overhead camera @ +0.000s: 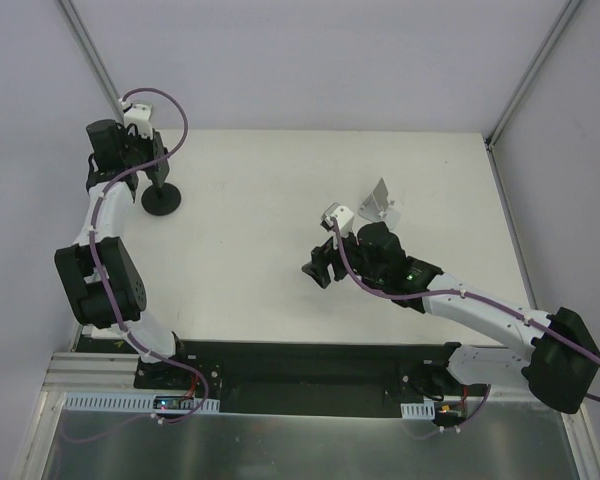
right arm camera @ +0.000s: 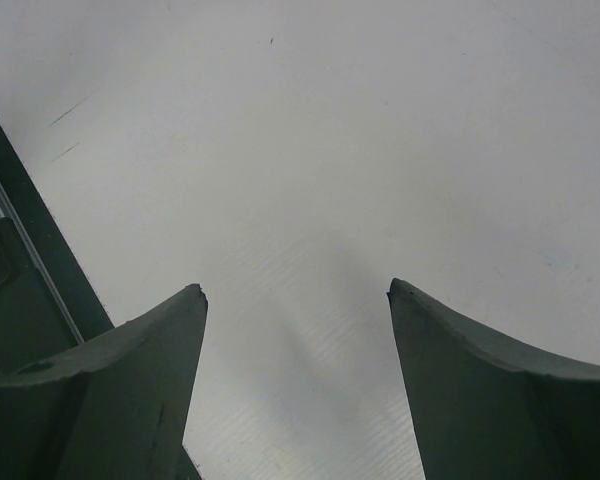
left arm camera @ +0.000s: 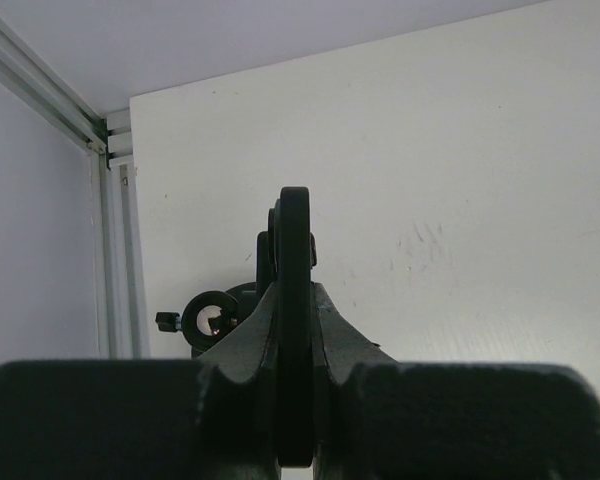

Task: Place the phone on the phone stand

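My left gripper [overhead camera: 143,152] is at the far left of the table. In the left wrist view it [left arm camera: 295,300] is shut on a thin black slab seen edge-on, which looks like the phone [left arm camera: 295,240]. It holds the slab upright just above a black stand with a round base [overhead camera: 161,200]. The stand's ring joint and knob [left arm camera: 212,318] show just left of the fingers. A small silver angled metal stand [overhead camera: 380,200] sits right of centre. My right gripper [overhead camera: 318,268] is open and empty over bare table [right arm camera: 295,290], a little in front and left of the silver stand.
The white tabletop [overhead camera: 280,180] is bounded by aluminium frame posts and grey walls at the left [left arm camera: 110,250] and back right [overhead camera: 495,140]. A black base plate [overhead camera: 310,360] runs along the near edge, also seen in the right wrist view [right arm camera: 20,270].
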Controlling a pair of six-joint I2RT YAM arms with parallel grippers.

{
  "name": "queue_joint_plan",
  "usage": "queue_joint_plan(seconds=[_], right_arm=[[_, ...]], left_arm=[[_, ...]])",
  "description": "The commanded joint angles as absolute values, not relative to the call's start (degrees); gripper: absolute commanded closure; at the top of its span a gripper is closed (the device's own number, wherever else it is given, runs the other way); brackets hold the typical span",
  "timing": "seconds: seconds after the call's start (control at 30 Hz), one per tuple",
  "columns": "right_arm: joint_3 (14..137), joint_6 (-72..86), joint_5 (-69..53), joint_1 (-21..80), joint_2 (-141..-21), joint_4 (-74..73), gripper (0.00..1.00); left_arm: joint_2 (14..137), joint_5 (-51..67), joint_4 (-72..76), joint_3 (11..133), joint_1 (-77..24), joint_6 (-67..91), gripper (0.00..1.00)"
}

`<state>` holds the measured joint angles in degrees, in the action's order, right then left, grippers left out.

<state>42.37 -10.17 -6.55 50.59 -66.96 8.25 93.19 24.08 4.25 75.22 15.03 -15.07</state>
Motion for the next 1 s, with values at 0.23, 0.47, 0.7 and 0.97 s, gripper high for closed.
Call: queue_joint_plan(seconds=[0.23,0.47,0.7,0.97], right_arm=[[42.63,-11.69,-8.17,50.1,-66.36,8.88,0.24],[42.45,-11.86,-8.17,50.01,-66.27,8.88,0.24],[41.49,-11.51,-8.7,49.83,-65.39,9.75,0.23],[40.87,-11.07,-9.76,49.48,-65.04,10.9,0.23]], left_arm=[[93.43,29.79,9.76,80.15,16.43,-18.11,0.99],[93.17,25.32,9.84,79.19,16.96,-11.96,0.49],[87.72,22.77,14.94,74.09,18.46,-5.28,0.2],[90.35,24.26,9.32,76.29,19.34,-7.56,0.42]])
